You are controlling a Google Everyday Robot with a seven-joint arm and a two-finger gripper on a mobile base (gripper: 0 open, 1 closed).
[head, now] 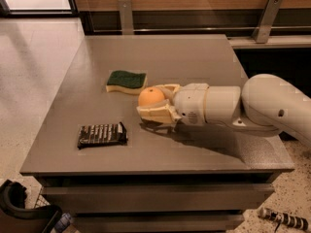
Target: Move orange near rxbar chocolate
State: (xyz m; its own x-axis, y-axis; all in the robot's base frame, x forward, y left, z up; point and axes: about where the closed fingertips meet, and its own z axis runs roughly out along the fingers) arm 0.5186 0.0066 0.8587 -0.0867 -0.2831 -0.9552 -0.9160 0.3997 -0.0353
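The orange (pixel 150 96) is a small round fruit held between the cream fingers of my gripper (pixel 154 102). The gripper is shut on it and hovers just above the grey table (pixel 194 57), near its middle. The arm reaches in from the right. The rxbar chocolate (pixel 102 135) lies flat in its black wrapper near the table's front left, a short way to the left of and in front of the gripper. The orange is apart from the bar.
A green-and-yellow sponge (pixel 126 81) lies on the table just behind and left of the gripper. A wooden wall with metal brackets (pixel 265 18) runs behind the table. Dark objects sit on the floor at lower left (pixel 19 210).
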